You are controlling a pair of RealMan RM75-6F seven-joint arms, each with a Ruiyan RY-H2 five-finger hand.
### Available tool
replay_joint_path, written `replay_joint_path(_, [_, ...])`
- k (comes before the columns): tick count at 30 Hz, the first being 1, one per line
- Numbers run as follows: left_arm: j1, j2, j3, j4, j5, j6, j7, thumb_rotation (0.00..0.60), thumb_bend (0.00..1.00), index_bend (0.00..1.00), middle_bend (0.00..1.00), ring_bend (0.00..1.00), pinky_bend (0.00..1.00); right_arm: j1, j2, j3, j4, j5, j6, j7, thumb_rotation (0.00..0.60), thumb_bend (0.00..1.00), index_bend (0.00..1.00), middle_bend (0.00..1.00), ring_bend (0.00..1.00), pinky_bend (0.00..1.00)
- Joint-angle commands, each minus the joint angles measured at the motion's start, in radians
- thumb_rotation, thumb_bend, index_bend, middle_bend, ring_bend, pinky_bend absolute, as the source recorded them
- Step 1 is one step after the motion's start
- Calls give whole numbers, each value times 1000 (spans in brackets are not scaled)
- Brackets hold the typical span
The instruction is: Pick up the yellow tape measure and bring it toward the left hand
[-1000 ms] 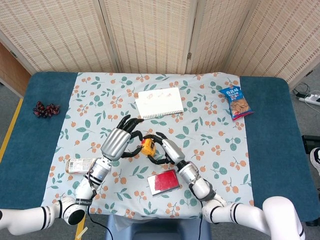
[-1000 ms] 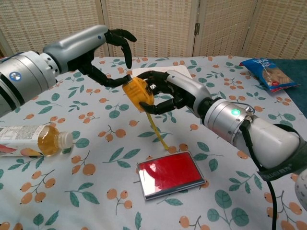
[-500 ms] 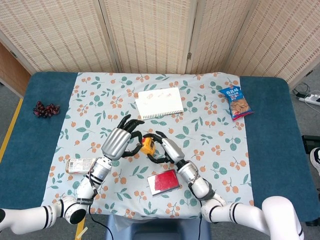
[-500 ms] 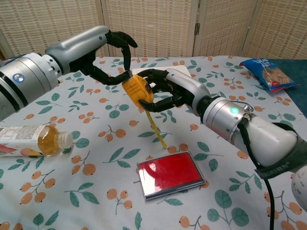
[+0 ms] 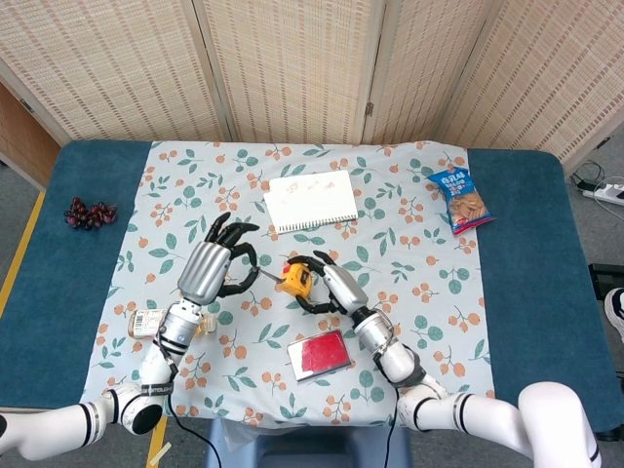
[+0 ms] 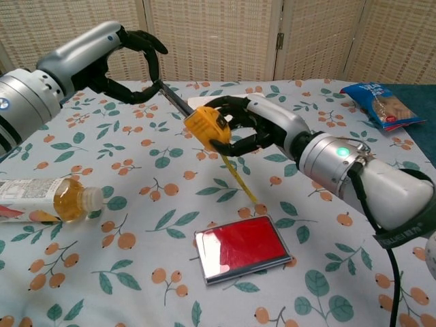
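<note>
My right hand (image 6: 262,129) grips the yellow tape measure (image 6: 208,128) above the middle of the flowered cloth, fingers wrapped round its body. A dark length of blade (image 6: 176,101) runs from the case up and left to my left hand (image 6: 126,61), which pinches the blade's end between thumb and a finger. A yellow strap (image 6: 240,178) hangs from the case down to the cloth. In the head view the tape measure (image 5: 295,278) sits between the left hand (image 5: 208,269) and the right hand (image 5: 336,288), a short gap apart.
A red flat case (image 6: 242,248) lies on the cloth below the right hand. A drink bottle (image 6: 44,199) lies on its side at front left. A white notebook (image 5: 310,200), a blue snack bag (image 5: 460,201) and dark grapes (image 5: 88,213) lie farther back.
My left hand has drawn away to the left, pulling a length of blade out of the case. My right hand has kept the tape measure and shifted slightly right.
</note>
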Motion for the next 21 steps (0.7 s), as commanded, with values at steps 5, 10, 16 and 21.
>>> replay_joint_path(5, [56,9,-31,89,-17,69,-161,600,731,606,266,216,0,-46,80,-19,-71,32,9,-83,600,462,518,416,328,22])
replay_joint_path(10, [86,22,-49,129,-42,88,-235,600,734,597,270,217,0,-85,135,-34,-118,49,26,-125,600,462,518,416,328,22])
replay_joint_path(16, [114,24,-71,194,-68,99,-332,600,735,581,271,218,0,-141,210,-70,-161,50,47,-147,600,461,518,416,328,22])
replay_joint_path(21, [123,35,-81,238,-89,73,-394,600,735,581,271,218,0,-190,257,-108,-161,29,74,-131,600,461,518,415,328,21])
